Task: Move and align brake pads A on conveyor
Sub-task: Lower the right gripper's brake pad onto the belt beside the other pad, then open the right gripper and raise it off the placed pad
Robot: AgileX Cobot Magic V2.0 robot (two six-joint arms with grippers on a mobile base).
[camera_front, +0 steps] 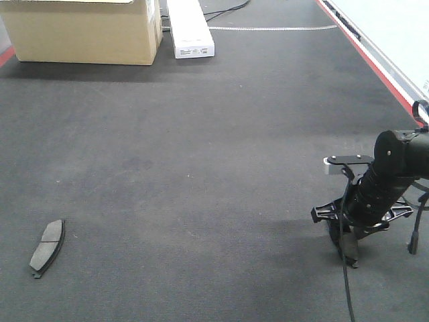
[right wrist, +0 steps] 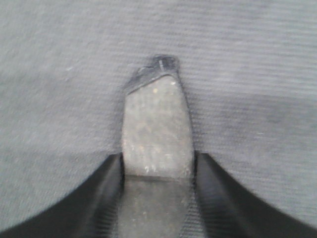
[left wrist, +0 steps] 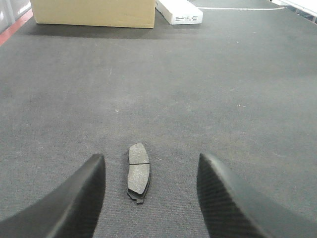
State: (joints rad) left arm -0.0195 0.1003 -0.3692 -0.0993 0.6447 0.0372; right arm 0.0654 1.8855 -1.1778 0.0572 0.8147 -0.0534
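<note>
1. The conveyor (camera_front: 201, 168) is seen in every view as a wide dark charcoal belt. A red strip (camera_front: 367, 59) runs along its edge at the upper right of the front-facing view.
2. A first brake pad (camera_front: 47, 247) lies flat on the belt surface at the lower left of the front-facing view, groove side up.
3. In the left wrist view this pad (left wrist: 138, 171) is shown at bottom centre, with its tab end toward the bottom edge. It lies beyond and below the left jaws, which are spread wide open and do not touch it.
4. A second brake pad (right wrist: 157, 124) is gripped by the right jaws, which are closed against its two sides. Its tab end points toward the top of the right wrist view.
5. The right arm (camera_front: 392, 164) is located at the right edge of the front-facing view, angled down, with its jaws low over the belt. Whether the held pad rests on the belt cannot be determined.
6. A cardboard box (camera_front: 84, 30) and a white carton (camera_front: 190, 27) stand just beside each other at the upper left.
</note>
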